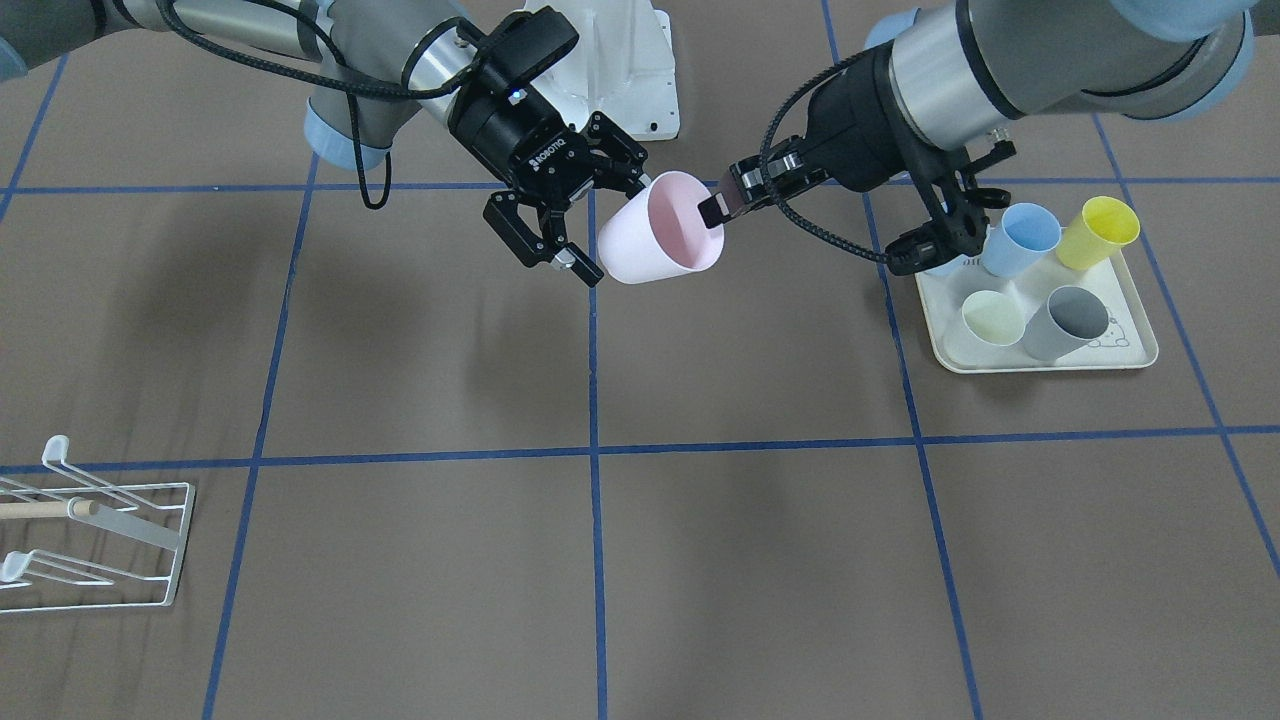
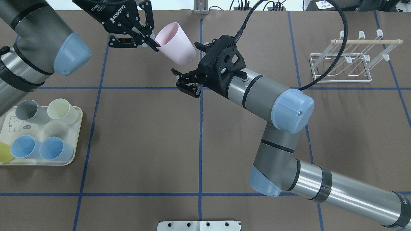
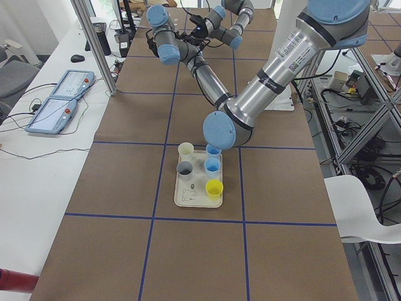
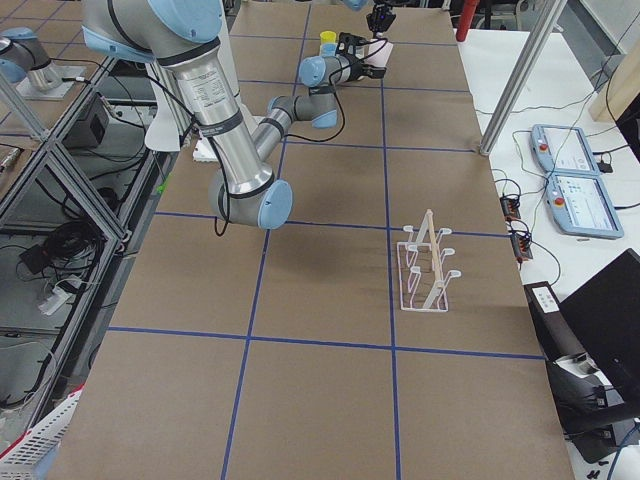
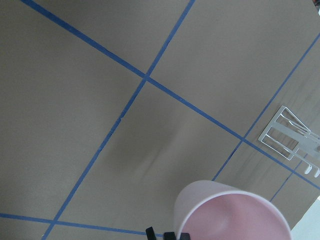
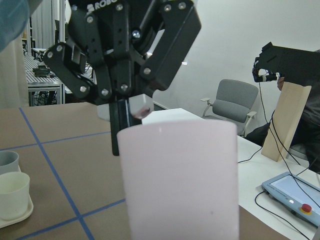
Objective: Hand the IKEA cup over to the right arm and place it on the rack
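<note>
The pink IKEA cup (image 1: 655, 240) (image 2: 176, 43) hangs tilted in the air over the table's far middle. My left gripper (image 1: 712, 210) (image 2: 155, 45) is shut on its rim, one slim finger inside and one outside. In the right wrist view the cup (image 6: 180, 180) fills the centre, with the left gripper (image 6: 131, 112) pinching its top edge. My right gripper (image 1: 610, 225) (image 2: 189, 64), blocky and lettered ROBOTIQ, is open, its fingers on either side of the cup's lower body. The white wire rack (image 1: 100, 530) (image 2: 350, 61) stands apart on the robot's right with nothing on it.
A cream tray (image 1: 1040, 362) (image 2: 77, 138) on the robot's left holds a yellow cup (image 1: 1098, 232), two blue cups (image 2: 38, 148), a grey cup (image 1: 1068, 322) and a pale cream one (image 1: 993, 318). Brown table with a blue tape grid (image 1: 593, 450). White robot base (image 1: 620, 60) at the back.
</note>
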`<state>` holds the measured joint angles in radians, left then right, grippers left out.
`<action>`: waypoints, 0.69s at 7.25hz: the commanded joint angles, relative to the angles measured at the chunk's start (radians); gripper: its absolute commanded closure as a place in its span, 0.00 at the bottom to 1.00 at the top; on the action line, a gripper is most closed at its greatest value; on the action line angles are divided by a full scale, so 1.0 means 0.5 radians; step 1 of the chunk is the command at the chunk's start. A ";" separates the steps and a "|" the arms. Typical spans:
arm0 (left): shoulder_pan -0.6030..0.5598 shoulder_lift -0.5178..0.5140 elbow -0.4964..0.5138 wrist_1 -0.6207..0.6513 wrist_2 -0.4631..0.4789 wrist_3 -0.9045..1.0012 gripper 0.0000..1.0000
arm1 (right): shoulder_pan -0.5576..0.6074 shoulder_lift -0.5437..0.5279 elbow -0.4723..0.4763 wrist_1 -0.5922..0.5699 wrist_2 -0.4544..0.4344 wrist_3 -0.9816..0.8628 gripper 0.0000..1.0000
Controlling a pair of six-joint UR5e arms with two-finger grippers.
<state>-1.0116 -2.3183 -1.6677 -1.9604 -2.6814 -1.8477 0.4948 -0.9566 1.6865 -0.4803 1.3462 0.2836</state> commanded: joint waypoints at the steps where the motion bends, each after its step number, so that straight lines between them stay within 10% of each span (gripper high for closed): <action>1: 0.017 -0.002 -0.003 0.000 0.000 0.002 1.00 | 0.001 -0.001 0.002 0.000 -0.014 -0.146 0.04; 5: 0.020 -0.021 0.001 0.000 0.000 -0.002 1.00 | 0.001 -0.001 0.008 0.000 -0.017 -0.190 0.26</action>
<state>-1.0018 -2.3256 -1.6687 -1.9608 -2.6814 -1.8483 0.4955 -0.9564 1.6901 -0.4801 1.3382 0.1955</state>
